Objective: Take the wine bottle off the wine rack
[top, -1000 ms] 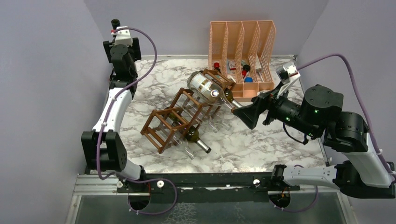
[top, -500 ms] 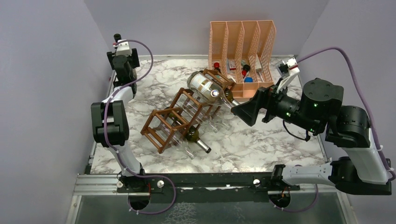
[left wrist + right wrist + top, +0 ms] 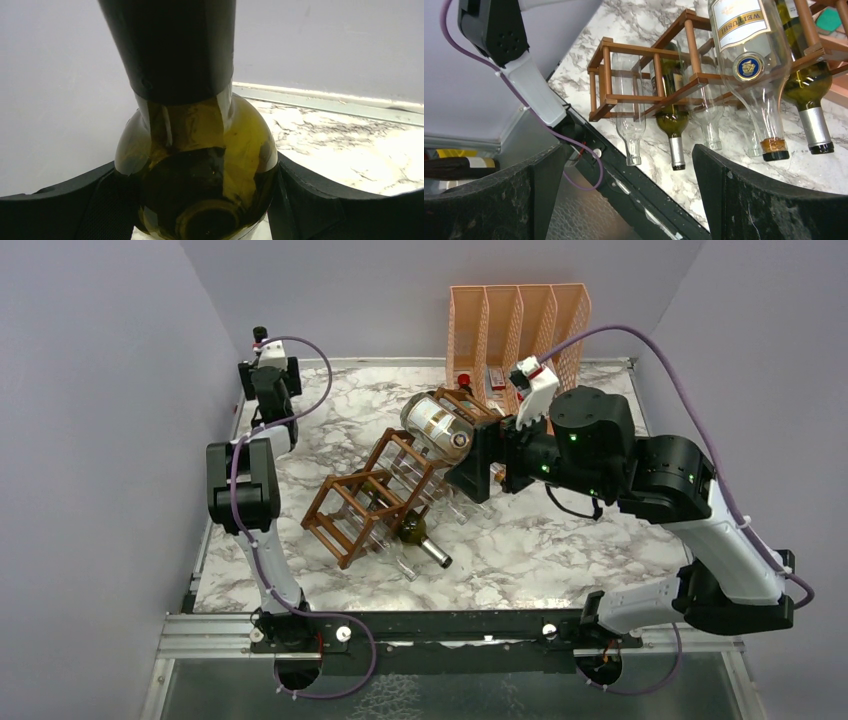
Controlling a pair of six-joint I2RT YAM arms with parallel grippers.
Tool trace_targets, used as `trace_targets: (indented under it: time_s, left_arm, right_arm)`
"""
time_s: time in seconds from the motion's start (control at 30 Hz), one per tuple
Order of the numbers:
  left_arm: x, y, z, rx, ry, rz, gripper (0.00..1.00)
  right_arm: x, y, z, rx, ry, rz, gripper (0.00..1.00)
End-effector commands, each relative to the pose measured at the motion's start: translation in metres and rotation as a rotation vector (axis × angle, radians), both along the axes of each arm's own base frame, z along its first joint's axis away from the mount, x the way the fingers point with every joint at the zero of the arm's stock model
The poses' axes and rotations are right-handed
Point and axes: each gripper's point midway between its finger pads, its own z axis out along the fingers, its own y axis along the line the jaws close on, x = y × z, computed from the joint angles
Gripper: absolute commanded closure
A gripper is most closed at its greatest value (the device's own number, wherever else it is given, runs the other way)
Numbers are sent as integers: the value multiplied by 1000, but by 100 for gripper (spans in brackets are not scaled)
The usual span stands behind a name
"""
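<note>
The brown wooden wine rack (image 3: pixel 372 498) lies across the middle of the table, with several bottles in its cells. They include a big clear labelled bottle (image 3: pixel 437 425) and a green bottle (image 3: pixel 415 533). The right wrist view shows the rack (image 3: pixel 644 95) and the bottle necks pointing toward the table's front. My left gripper (image 3: pixel 263 368) is at the far left corner, shut on a green wine bottle (image 3: pixel 200 145) with a black capsule; its top shows in the top view (image 3: pixel 260 334). My right gripper (image 3: pixel 478 465) is open and empty, hovering above the rack's right end.
A peach mesh file organiser (image 3: pixel 515 315) with small items stands at the back, just behind my right wrist. Purple walls close in the left, back and right sides. The black front rail (image 3: pixel 644 195) runs along the table's front edge.
My right arm swung left, from beside the rack to over its right end, jaws still open. My left arm came down in the far left corner with its bottle.
</note>
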Motion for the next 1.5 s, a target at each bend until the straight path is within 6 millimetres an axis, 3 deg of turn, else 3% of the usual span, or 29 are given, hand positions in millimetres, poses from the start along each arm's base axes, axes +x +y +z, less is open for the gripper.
trace_targets:
  time_s: [0.0,0.33,0.37,0.7,0.77,0.83,1.13,1.47]
  left_arm:
    - [8,31,55,-30,-201,39,100]
    - [13,43,29,-93,-184,45,100]
    - [12,46,28,-100,-187,55,96]
    - [8,47,33,-91,-191,85,29]
    - [7,47,35,-78,-187,97,23]
    - [6,47,36,-71,-183,113,3]
    - [-10,56,44,-92,-195,193,1]
    - [-30,40,104,-193,-239,144,1]
  right_arm:
    - [-7,0,1,-11,-18,54,0]
    - [-4,-6,-2,-15,-41,38,0]
    - [-5,-6,-1,-17,-40,41,0]
    - [-2,0,-1,-32,-49,51,0]
    - [-3,-1,0,-31,-50,53,0]
    - [-3,-3,2,-28,-56,51,0]
    - [-3,-5,5,-18,-104,72,0]
    - [-7,-4,-10,-50,-137,128,0]
